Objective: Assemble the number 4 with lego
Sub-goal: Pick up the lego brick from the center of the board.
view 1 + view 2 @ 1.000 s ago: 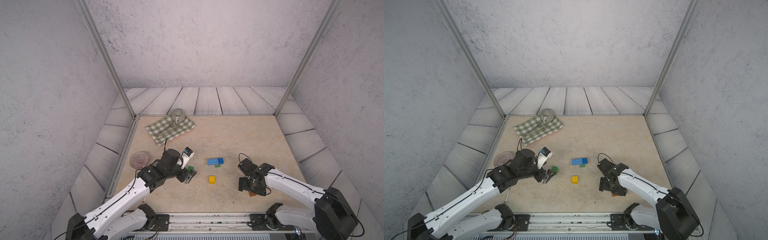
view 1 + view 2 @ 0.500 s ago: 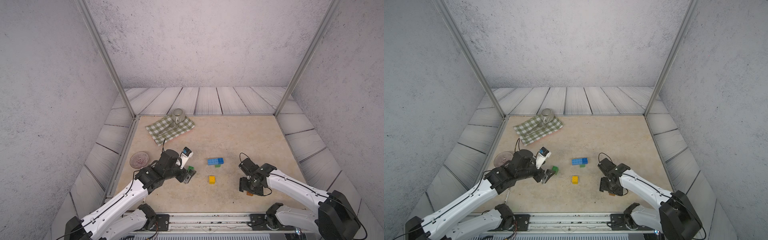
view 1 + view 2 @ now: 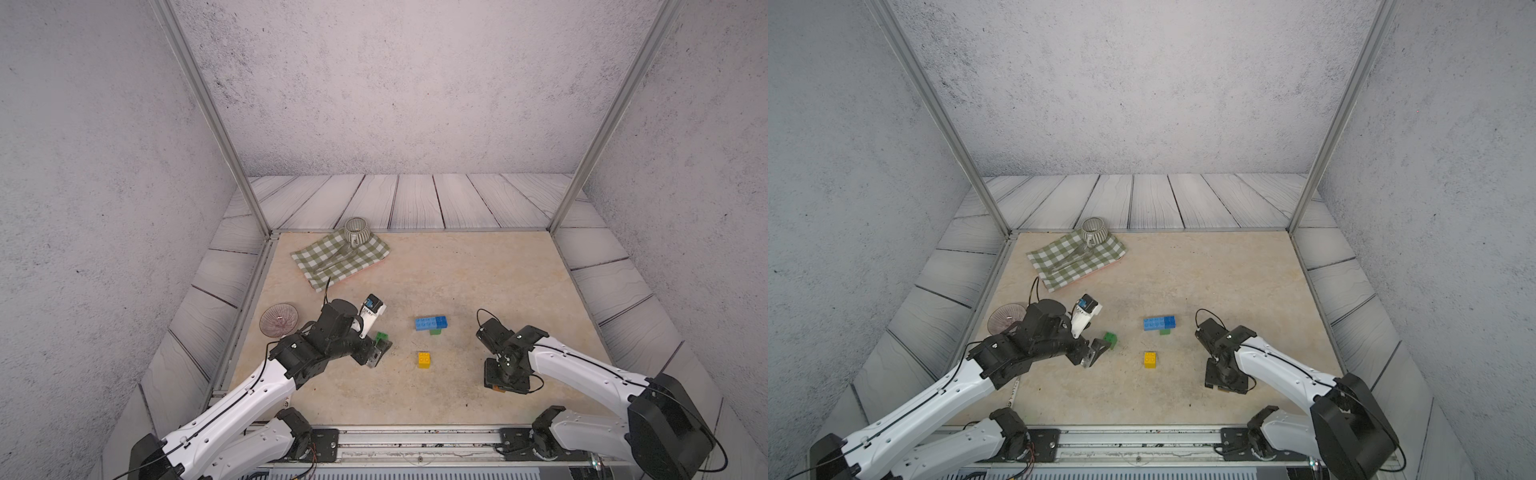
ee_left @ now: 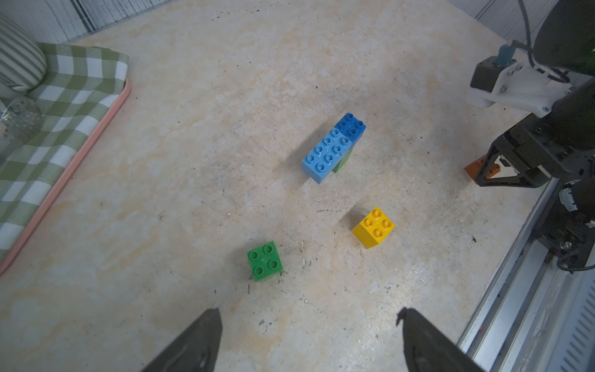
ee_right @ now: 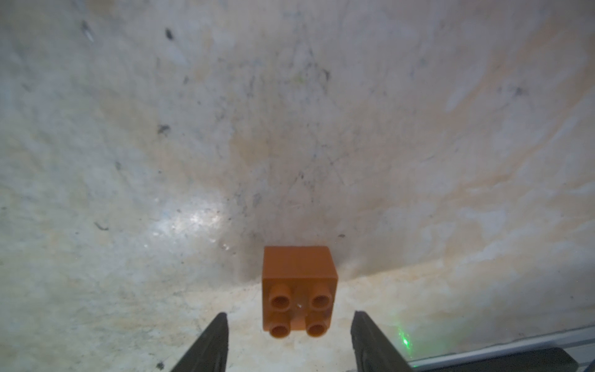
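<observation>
In both top views the number 4 figure point(image 3: 430, 324) point(image 3: 1158, 323) stands mid-table as a light-blue brick point(image 4: 325, 154) joined to a dark-blue brick point(image 4: 351, 124) on top of a green one. Loose lego lies nearby: a yellow brick point(image 3: 424, 360) point(image 4: 373, 227) and a green brick point(image 3: 382, 336) point(image 4: 264, 261). My left gripper point(image 4: 308, 314) point(image 3: 379, 353) is open, just short of the green brick, with nothing between its fingers. At the right front, my right gripper point(image 5: 289, 317) point(image 3: 500, 384) straddles the orange-brown brick point(image 5: 299, 290) point(image 4: 476, 166). A gap shows on each side of it.
A green checked cloth point(image 3: 340, 259) with a ribbed cup point(image 3: 357, 230) lies at the back left. A glass dish point(image 3: 279, 319) sits by the left edge, beside my left arm. A metal rail point(image 3: 415, 436) runs along the front edge.
The right gripper's jaws have narrowed around the orange-brown brick and the arm has shifted slightly at the same height. The left arm has hardly moved.
</observation>
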`<state>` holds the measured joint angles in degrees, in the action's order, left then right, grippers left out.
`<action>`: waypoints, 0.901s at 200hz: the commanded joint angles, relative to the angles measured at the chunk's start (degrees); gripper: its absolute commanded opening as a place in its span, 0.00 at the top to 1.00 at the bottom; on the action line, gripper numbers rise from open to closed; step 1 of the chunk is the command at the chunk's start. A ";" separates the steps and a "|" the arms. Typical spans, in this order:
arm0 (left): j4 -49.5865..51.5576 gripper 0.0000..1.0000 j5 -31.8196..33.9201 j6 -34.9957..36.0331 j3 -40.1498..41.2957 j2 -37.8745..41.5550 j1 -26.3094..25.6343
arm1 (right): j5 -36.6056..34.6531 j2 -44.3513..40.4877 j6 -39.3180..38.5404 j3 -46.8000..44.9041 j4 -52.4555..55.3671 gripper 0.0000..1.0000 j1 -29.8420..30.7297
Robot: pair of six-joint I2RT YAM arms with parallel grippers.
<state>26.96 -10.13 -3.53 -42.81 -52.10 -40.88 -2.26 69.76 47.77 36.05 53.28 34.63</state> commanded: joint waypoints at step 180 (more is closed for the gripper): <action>0.45 0.10 0.90 0.02 0.71 3.49 -0.02 | -1.00 4.98 9.49 3.15 -3.09 0.46 0.96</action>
<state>27.16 -9.63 -3.49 -42.81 -49.74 -40.91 -3.36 75.50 53.41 39.68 51.88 35.07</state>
